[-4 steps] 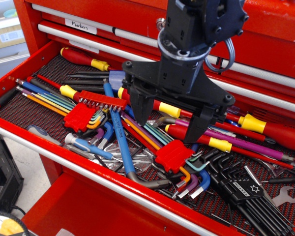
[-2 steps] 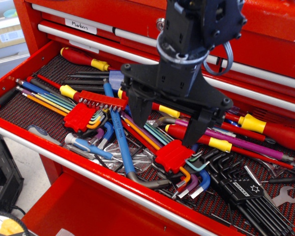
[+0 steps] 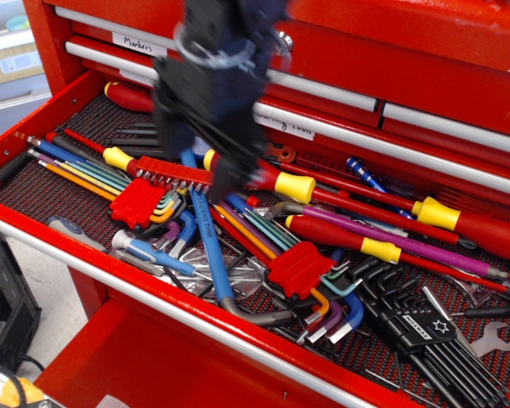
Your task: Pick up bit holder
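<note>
The bit holder (image 3: 175,174) is a slim red strip with a row of short dark bits, lying among tools in the left half of the open red drawer (image 3: 34,119). My gripper (image 3: 195,160) is dark and motion-blurred, hanging right above the bit holder. Its two fingers (image 3: 167,119) stand apart, one to the strip's back left and one over its right end. The gripper looks open and holds nothing. The blur hides whether the fingertips touch the strip.
A red clip of rainbow hex keys (image 3: 136,204) lies just in front of the bit holder, and another clip (image 3: 299,268) lies mid-drawer. Red-and-yellow screwdrivers (image 3: 293,187) and a long blue hex key (image 3: 209,246) crowd around. Black hex keys (image 3: 425,331) lie at the right. Closed drawers (image 3: 408,76) rise behind.
My gripper has swung quickly left from above the drawer's middle to above the bit holder, uncovering the screwdrivers in the middle. No tool has moved.
</note>
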You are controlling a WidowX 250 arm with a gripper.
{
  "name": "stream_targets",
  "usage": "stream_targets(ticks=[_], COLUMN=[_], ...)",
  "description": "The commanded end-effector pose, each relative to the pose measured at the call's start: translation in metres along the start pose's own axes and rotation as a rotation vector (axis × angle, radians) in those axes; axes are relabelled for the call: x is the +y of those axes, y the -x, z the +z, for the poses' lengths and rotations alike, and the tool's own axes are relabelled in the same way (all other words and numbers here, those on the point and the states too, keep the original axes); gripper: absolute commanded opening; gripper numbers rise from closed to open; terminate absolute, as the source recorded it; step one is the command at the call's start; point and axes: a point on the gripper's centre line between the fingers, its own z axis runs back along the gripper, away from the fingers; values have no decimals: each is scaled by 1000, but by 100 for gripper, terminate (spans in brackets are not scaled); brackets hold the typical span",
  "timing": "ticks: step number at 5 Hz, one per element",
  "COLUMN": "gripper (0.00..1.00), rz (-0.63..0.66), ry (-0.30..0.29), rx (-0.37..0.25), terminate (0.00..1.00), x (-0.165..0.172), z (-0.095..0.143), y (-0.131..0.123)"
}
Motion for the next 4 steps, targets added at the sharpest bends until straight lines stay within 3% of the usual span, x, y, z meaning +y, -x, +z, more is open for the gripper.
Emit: stream_targets(ticks=[1,2,4], gripper=[100,100,100], rz=[-403,-588,-679], ry=[-140,-241,-196], rx=[-155,-293,-394], terminate=[0,0,0], x=[41,51,63], z=[-27,-45,-67], y=[-22,-33,-50])
